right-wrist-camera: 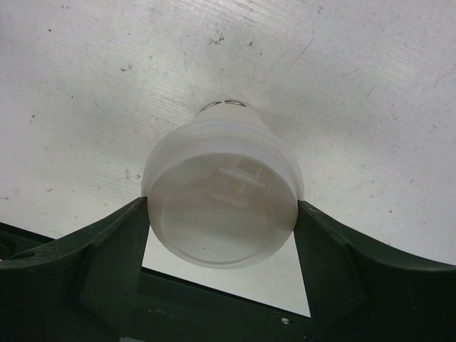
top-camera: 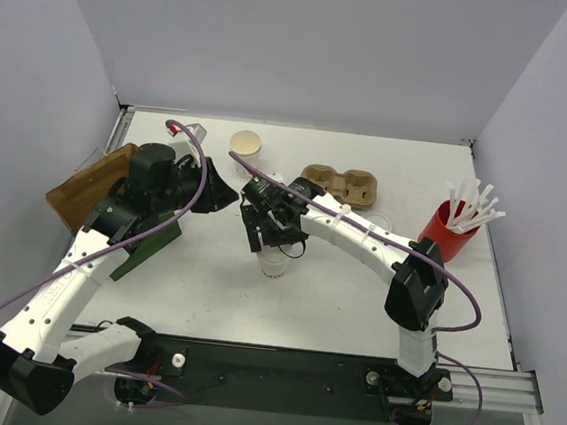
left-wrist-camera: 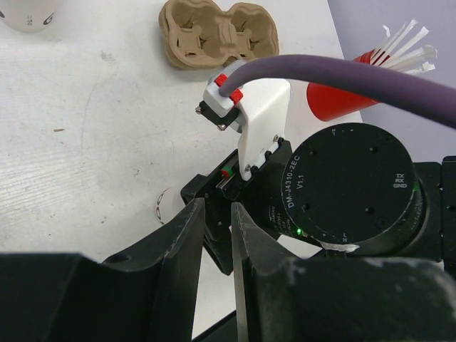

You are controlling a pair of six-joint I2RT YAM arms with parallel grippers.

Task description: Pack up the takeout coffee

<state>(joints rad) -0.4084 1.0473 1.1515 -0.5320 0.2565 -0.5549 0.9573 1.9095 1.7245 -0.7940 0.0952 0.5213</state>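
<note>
The takeout coffee [top-camera: 274,264], a small white paper cup with a round white plastic lid, is at the table's middle. In the right wrist view the lid [right-wrist-camera: 221,206] faces the camera. My right gripper [right-wrist-camera: 222,214] is above the cup, and both fingers [right-wrist-camera: 117,249] press the lid's rim from either side. It also shows in the top view [top-camera: 277,244]. I cannot tell whether the cup rests on the table. My left gripper [top-camera: 215,192] hovers left of it, jaws nearly together and empty [left-wrist-camera: 219,214]. The brown paper bag [top-camera: 82,193] lies at the far left.
A second white cup [top-camera: 246,147], open and beige inside, stands at the back. The brown two-hole carrier [top-camera: 341,185] lies back centre. A red cup of white straws [top-camera: 447,231] stands at right. Grey walls enclose the table.
</note>
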